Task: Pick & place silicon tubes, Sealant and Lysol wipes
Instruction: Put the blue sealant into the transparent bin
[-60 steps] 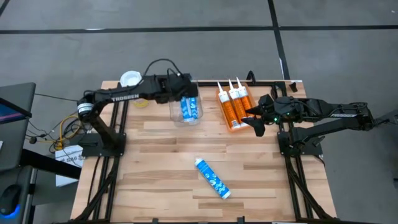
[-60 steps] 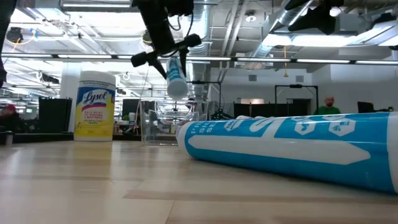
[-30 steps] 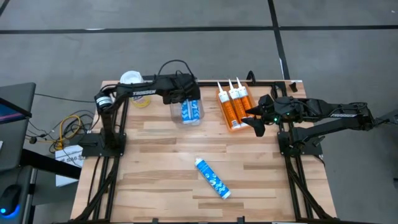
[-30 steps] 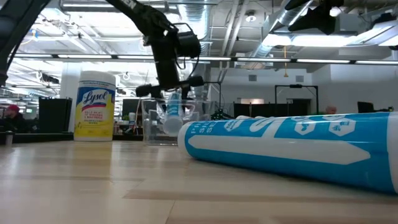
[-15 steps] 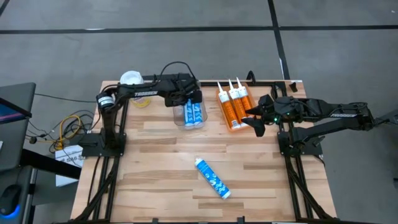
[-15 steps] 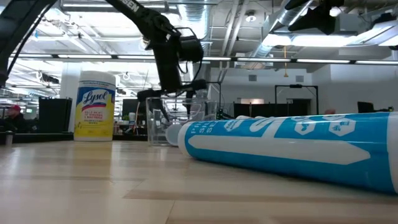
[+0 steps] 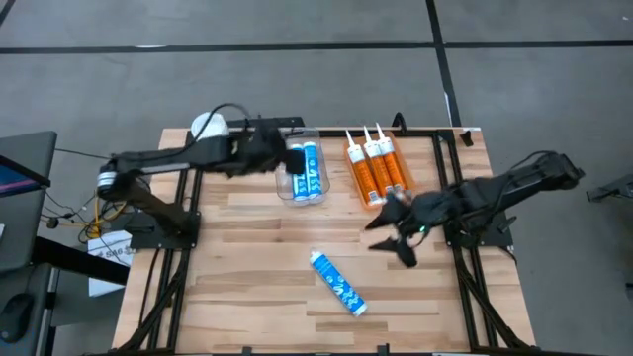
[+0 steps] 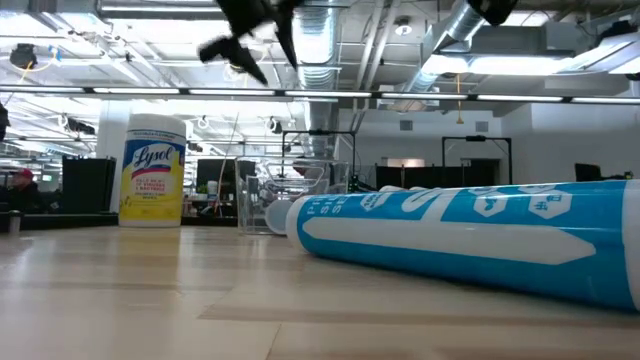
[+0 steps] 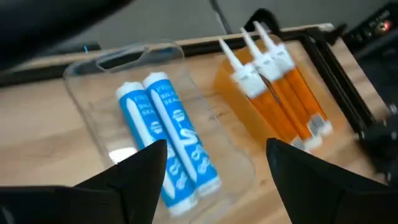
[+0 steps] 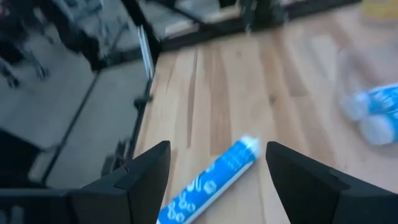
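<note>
Two blue silicone tubes (image 7: 305, 170) lie side by side in the clear bin (image 7: 287, 193), which also shows in the left wrist view (image 9: 124, 56). My left gripper (image 7: 271, 156) is open and empty, raised just left of the bin; it shows high in the low view (image 8: 245, 35). A third blue tube (image 7: 338, 283) lies flat on the table near the front. My right gripper (image 7: 388, 239) is open and empty, above the table, right of and a little beyond that tube (image 10: 211, 180). Three orange sealant tubes (image 7: 374, 168) lie at the far right. The Lysol wipes canister (image 7: 208, 127) stands at the far left (image 8: 152, 170).
Bare wooden tabletop (image 7: 247, 267) lies between the bin and the front edge. Black frame rails (image 7: 455, 138) run along the table's far right corner. Cables (image 7: 99, 213) hang off the left side.
My left gripper has lowered the second blue tube into the bin, let go of it, then risen and drawn back toward the table's left. The tube now lies beside the first one. My right gripper has swung from beside the orange tubes toward the near side, toward the loose blue tube.
</note>
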Robot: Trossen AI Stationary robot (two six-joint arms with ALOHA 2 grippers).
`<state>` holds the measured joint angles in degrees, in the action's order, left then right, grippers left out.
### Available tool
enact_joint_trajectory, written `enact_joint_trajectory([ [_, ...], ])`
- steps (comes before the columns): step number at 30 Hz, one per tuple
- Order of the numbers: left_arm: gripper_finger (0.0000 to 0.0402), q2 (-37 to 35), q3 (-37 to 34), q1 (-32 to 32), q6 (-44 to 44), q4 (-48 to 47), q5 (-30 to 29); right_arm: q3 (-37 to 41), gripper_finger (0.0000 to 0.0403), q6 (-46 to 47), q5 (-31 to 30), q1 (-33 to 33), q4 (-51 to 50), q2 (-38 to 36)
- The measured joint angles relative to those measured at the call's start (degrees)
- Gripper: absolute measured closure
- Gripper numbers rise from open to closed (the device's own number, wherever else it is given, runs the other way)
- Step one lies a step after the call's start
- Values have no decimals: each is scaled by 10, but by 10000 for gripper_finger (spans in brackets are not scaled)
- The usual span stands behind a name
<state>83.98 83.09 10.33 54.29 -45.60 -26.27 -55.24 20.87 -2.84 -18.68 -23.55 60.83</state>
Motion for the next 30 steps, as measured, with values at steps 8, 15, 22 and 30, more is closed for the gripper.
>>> enact_joint_trajectory([
  [8,133,-46,-1,-179,85,-120,-129,-76,148,26,-5,-41,-20,163],
  [15,133,-44,-5,-281,191,-192,-176,-182,148,80,-4,-54,-90,307],
  [22,133,-42,-34,-335,234,-200,-180,-248,148,202,-2,-72,-198,425],
  [30,133,-42,-55,-366,251,-199,-180,-251,148,316,14,-93,-210,494],
])
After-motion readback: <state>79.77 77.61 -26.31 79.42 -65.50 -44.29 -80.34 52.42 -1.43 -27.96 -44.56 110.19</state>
